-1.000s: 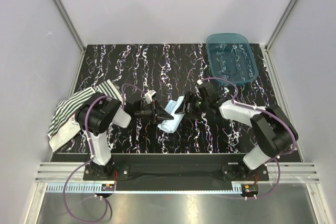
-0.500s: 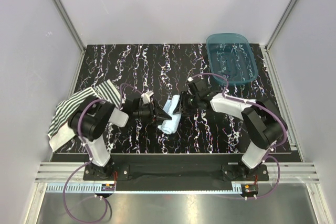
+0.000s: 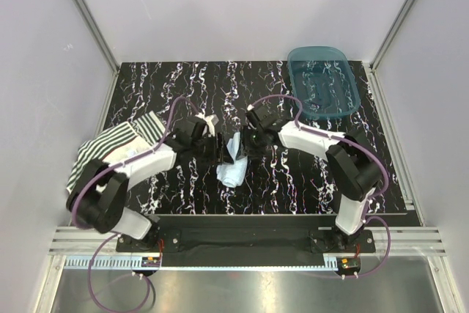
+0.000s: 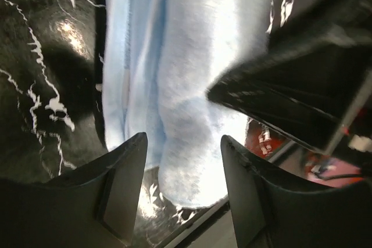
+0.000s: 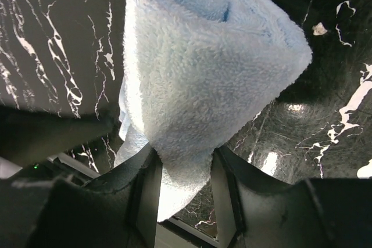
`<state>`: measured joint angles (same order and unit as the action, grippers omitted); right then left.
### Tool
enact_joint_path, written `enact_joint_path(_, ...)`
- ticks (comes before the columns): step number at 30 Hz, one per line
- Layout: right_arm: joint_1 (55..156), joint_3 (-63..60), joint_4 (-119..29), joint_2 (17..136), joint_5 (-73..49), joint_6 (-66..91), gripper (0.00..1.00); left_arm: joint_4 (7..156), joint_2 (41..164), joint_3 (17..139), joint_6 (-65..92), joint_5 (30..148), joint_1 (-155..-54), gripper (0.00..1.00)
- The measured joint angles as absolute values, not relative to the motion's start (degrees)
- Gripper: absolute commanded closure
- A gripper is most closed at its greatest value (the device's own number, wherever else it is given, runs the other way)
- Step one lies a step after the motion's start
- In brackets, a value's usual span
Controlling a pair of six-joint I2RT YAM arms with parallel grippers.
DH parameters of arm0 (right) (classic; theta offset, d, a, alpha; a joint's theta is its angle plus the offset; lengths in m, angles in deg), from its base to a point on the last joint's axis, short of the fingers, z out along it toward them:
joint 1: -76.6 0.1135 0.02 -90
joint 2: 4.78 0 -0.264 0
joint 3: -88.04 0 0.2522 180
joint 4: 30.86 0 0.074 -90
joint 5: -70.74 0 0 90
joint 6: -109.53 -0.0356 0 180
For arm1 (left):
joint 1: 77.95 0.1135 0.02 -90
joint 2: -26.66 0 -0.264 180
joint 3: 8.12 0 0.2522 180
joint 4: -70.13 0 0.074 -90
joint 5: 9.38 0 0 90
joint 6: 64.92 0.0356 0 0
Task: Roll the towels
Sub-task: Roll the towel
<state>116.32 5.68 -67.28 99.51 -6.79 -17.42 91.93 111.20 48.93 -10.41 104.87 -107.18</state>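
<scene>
So the blue towel [image 3: 232, 168] is bundled into a fat roll mid-table. Its long axis runs near-to-far, with the near end tipped a touch to the left. Both grippers meet around its middle: your left gripper [image 3: 222, 152] comes in from the left, your right gripper [image 3: 243, 147] from the right. The right one is pinching the roll, with both fingers pressed into the fluff in its wrist view. The left one has let go; its fingers are spread with the towel sitting between them, not squeezing. I'd guess the left arm handles whatever comes next with this roll, though the right alone has hold. The striped towel [image 3: 102, 153] isn't rolled yet. It lies well off at the table's [image 3: 293, 181] left edge, right beside your left arm, so that's the arm I'd send there.
</scene>
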Motion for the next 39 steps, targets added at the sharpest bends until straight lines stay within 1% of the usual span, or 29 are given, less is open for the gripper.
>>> enact_joint_path(7, 117.5, 0.5, -73.0, 102.5, -9.0, -16.8, 0.56, 101.2, 103.6, 52.8, -4.9, 89.8, -118.0, 0.39)
enact_joint_path(11, 117.5, -1.1, -74.9, 103.4, -9.2, -16.8, 0.56, 101.9, 103.5, 53.4, -3.8, 85.6, -122.3, 0.37)
enact_joint_path(17, 117.5, -2.3, -76.5, 104.1, -9.2, -16.8, 0.55, 101.0, 106.5, 52.6, -3.7, 82.6, -125.2, 0.37)
enact_joint_path(19, 117.6, -2.5, -77.0, 104.1, -9.2, -16.8, 0.55, 100.7, 108.1, 52.5, -3.5, 81.4, -125.6, 0.43)
enact_joint_path(21, 117.6, -2.8, -77.4, 104.2, -9.1, -16.8, 0.55, 100.5, 109.7, 52.5, -3.3, 80.3, -125.7, 0.53)
enact_joint_path(22, 117.6, -3.0, -77.5, 104.3, -9.1, -16.8, 0.53, 100.4, 110.4, 52.5, -3.2, 79.9, -125.8, 0.62)
enact_joint_path(23, 117.6, -3.0, -77.5, 104.3, -9.0, -16.8, 0.51, 100.3, 111.1, 52.5, -3.1, 79.5, -125.8, 0.66)
enact_joint_path(24, 117.6, -3.0, -77.6, 104.3, -8.8, -16.7, 0.46, 100.2, 111.6, 52.5, -2.8, 79.2, -125.8, 0.7)
enact_joint_path(26, 117.6, -3.0, -77.5, 104.3, -8.6, -16.7, 0.41, 99.8, 112.0, 52.5, -2.2, 78.9, -125.8, 0.76)
enact_joint_path(27, 117.6, -3.0, -77.5, 104.3, -8.5, -16.7, 0.35, 99.6, 112.2, 52.5, -2.0, 78.9, -125.8, 0.77)
enact_joint_path(28, 117.6, -3.0, -77.6, 104.3, -8.5, -16.6, 0.25, 99.3, 112.3, 52.5, -1.8, 78.8, -125.8, 0.82)
enact_joint_path(29, 117.6, -3.0, -77.6, 104.3, -9.0, -16.6, 0.2, 99.2, 112.4, 52.5, -1.6, 78.9, -125.7, 0.83)
enact_joint_path(32, 117.2, -2.9, -78.9, 104.3, -10.8, -16.1, 0.09, 99.0, 112.4, 52.5, -1.2, 79.2, -125.4, 0.85)
enact_joint_path(36, 116.6, -2.4, -80.0, 102.8, -13.3, -16.1, 0.05, 98.4, 112.4, 52.5, -0.6, 81.2, -124.1, 0.85)
enact_joint_path(39, 115.1, 1.3, -78.9, 98.6, -12.6, -16.1, 0.02, 97.9, 112.4, 52.5, -0.4, 84.0, -121.9, 0.85)
